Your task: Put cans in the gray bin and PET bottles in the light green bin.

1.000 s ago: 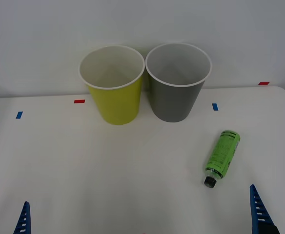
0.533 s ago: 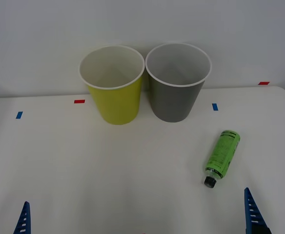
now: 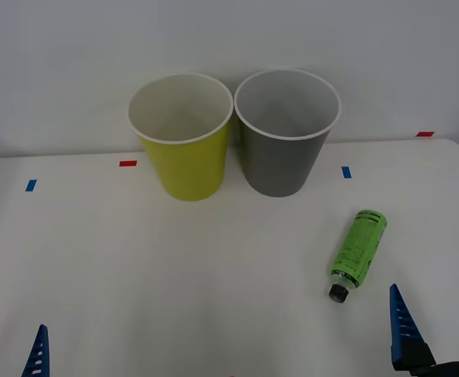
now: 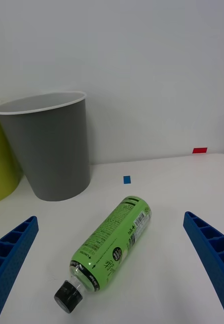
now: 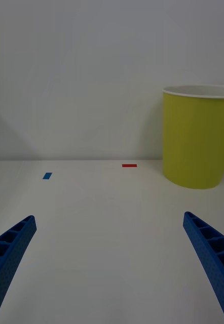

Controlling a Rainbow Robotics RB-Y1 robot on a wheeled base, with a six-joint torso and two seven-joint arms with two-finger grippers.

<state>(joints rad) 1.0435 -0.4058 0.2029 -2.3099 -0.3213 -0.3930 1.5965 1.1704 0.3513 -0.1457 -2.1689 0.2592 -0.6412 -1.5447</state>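
Bottle (image 3: 358, 255) lying on its side, lower right of the front frame, black cap toward the near edge, base angled up to the right. Resting on white surface (image 3: 135, 275), touching nothing. Green bin (image 3: 184, 137) upper centre, just left of the gray bin, rims nearly touching. Both bins upright, apparently empty. No can in sight.

Right claw (image 3: 434, 318) at bottom right corner of the front frame, fingers spread wide, empty, just beyond the cap end and slightly right of it. Wrist view: bottle (image 4: 109, 248) lying diagonal between the two blue fingers (image 4: 211, 253), not in contact. Left claw (image 5: 112, 263) at bottom left of the front frame, fingers also spread, empty, idle, green bin ahead of it.

Judged step: approach to pick the bottle, nothing sorted yet.

Risks:
- Round body, free to roll; finger touching one side first likely to push it away.
- Bottle skewed to the finger line; closing without aligning likely to pinch cap or neck only, weak hold, tilt or drop in transit.
- Smooth label, possible slip under light squeeze.
- Bins side by side, gray nearer the bottle; short carry likely to end over the wrong bin or clip a rim and tip it.
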